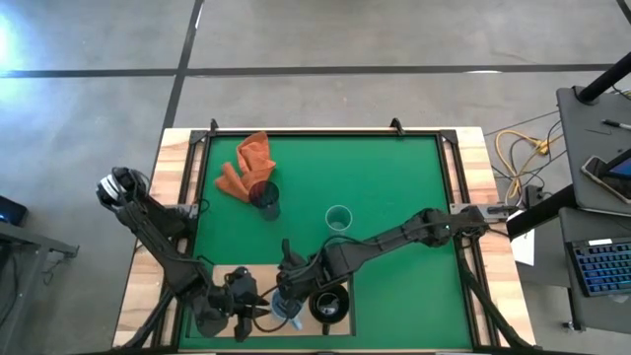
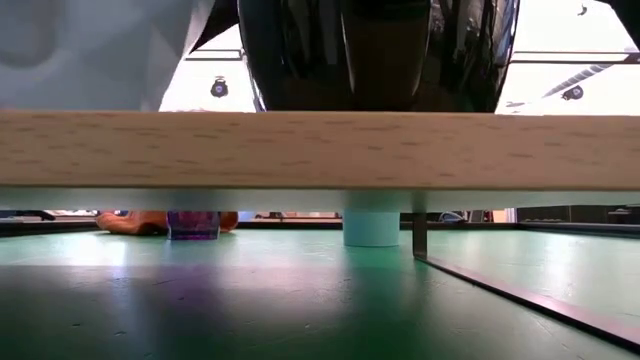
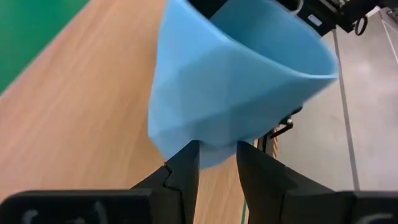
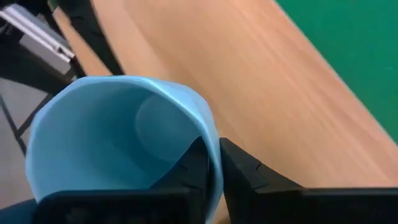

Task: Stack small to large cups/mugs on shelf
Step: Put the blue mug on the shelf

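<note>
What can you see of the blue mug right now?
The blue mug is light blue, matte and plastic-looking, with faceted walls that widen to an open rim; it looks empty. No handle is visible. It is over the shelf, beside the black mug. The right gripper pinches its rim wall, one finger inside and one outside, while the left gripper is part open beside its narrower lower part. It looks tilted in both wrist views; whether its base touches the board can't be told.

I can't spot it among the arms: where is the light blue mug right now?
In the high view the light blue mug is held over the wooden shelf board at the table's near edge, between both grippers, left of the black mug.
</note>
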